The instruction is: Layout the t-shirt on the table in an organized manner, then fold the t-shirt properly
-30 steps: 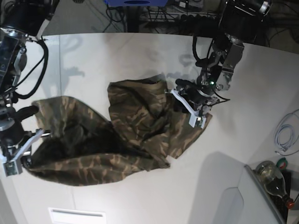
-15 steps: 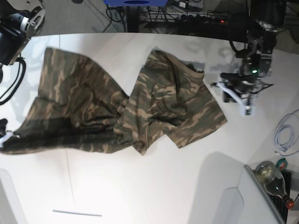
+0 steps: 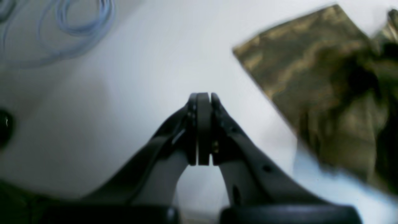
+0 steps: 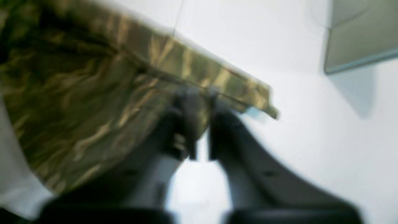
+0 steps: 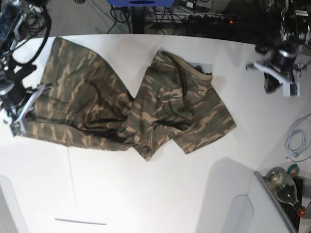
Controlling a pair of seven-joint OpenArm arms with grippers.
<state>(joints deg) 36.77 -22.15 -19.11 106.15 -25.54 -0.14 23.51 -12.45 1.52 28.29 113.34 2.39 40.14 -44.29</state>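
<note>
The camouflage t-shirt (image 5: 160, 107) lies crumpled across the white table (image 5: 146, 194), with one half spread to the left and the other bunched in the middle. At the shirt's left edge my right gripper (image 5: 18, 114) is nearly shut on nothing above the hem (image 4: 217, 77), which crosses behind its blurred fingertips (image 4: 186, 102). My left gripper (image 5: 279, 73) hovers at the far right, well away from the cloth. Its jaws are pressed together on nothing (image 3: 202, 98). A corner of the t-shirt (image 3: 311, 71) lies to the right of it in the left wrist view.
A pale blue cable coil (image 5: 296, 141) lies at the table's right edge, also seen as a cable (image 3: 77, 28). A bottle (image 5: 284, 187) and a grey panel (image 5: 233, 204) are at the front right. A thin strip (image 5: 80, 222) lies near the front.
The shirt's left half has come down and spread flatter on the table. My left gripper has moved further up and right, away from the cloth, and closed. The right gripper has come back into view at the left hem.
</note>
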